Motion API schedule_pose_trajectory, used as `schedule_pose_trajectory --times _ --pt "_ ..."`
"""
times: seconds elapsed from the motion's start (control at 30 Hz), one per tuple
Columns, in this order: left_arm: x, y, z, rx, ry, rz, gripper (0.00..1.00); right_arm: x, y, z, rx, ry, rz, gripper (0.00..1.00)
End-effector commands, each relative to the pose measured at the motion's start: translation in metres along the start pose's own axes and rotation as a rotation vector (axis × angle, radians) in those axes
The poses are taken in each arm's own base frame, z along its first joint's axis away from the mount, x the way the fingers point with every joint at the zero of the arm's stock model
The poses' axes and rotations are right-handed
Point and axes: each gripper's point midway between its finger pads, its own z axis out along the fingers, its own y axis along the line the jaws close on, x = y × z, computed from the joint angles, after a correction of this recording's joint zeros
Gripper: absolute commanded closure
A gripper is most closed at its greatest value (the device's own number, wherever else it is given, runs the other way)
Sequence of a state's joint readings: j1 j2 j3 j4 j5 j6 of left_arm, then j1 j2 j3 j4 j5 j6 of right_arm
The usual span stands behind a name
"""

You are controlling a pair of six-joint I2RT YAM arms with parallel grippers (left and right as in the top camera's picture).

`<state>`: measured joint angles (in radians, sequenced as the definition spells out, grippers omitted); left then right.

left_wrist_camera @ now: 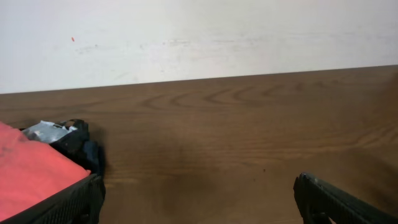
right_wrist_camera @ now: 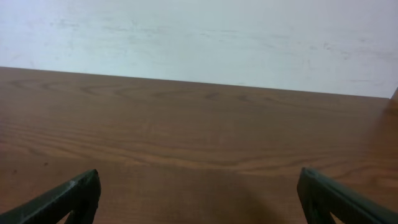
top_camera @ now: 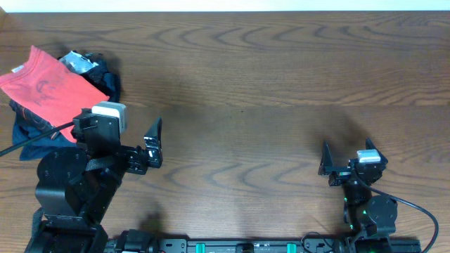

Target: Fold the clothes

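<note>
The coral-red T-shirt point(top_camera: 46, 88) lies crumpled on top of a pile at the table's far left, with a faint dark print showing on it. It also shows at the lower left of the left wrist view point(left_wrist_camera: 28, 177). My left gripper point(top_camera: 119, 126) is open and empty, just right of the pile and in front of it; its left finger is high above the table. My right gripper point(top_camera: 347, 151) is open and empty over bare wood at the front right, far from the shirt point(right_wrist_camera: 199, 196).
Under the shirt lie a dark garment with a grey patch point(top_camera: 91, 67), also in the left wrist view point(left_wrist_camera: 78, 143), and a navy-blue garment point(top_camera: 31, 137). The brown wooden table point(top_camera: 267, 77) runs to a white wall behind it.
</note>
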<state>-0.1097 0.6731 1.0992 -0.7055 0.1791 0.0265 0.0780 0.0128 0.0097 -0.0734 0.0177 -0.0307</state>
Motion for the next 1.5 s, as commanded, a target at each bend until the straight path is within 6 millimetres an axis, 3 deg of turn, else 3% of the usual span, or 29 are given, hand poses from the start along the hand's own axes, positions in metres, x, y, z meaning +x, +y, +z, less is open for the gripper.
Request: schedule_pose_trajectory --times 0.0,0.13,0.23,0.47,0.67,0.8,0.97,1.13,1.47 --pt "0.001 0.001 0.001 -0.007 0.001 -0.004 0.02 0.001 -0.001 0.000 0.000 -0.002 -0.011 0.01" --pt "0.001 0.002 0.001 -0.010 0.003 0.000 0.02 0.001 -0.001 0.000 0.000 -0.002 -0.011 0.01" --pt "0.016 0.014 -0.004 -0.079 0.053 0.038 0.02 0.001 -0.001 0.000 0.000 -0.002 -0.011 0.01" --pt "0.092 0.037 -0.006 -0.178 0.163 0.002 0.02 0.001 -0.001 0.000 0.000 -0.002 -0.011 0.01" --pt "0.160 0.046 0.021 -0.190 0.135 0.000 0.02 0.001 -0.001 0.000 0.000 -0.002 -0.011 0.01" --pt "0.188 0.050 0.042 -0.190 0.053 0.009 0.02 0.001 -0.001 0.000 0.000 -0.002 -0.011 0.01" --pt "0.202 0.054 0.059 -0.190 -0.059 0.022 0.02 0.001 -0.001 0.000 0.000 -0.002 -0.011 0.01" --pt "0.193 0.057 0.068 -0.200 -0.177 0.071 0.02 0.001 -0.001 0.000 0.000 -0.002 -0.011 0.01" --pt "0.191 0.058 0.071 -0.200 -0.221 0.074 0.02 0.001 -0.001 0.000 0.000 -0.003 -0.011 0.01"
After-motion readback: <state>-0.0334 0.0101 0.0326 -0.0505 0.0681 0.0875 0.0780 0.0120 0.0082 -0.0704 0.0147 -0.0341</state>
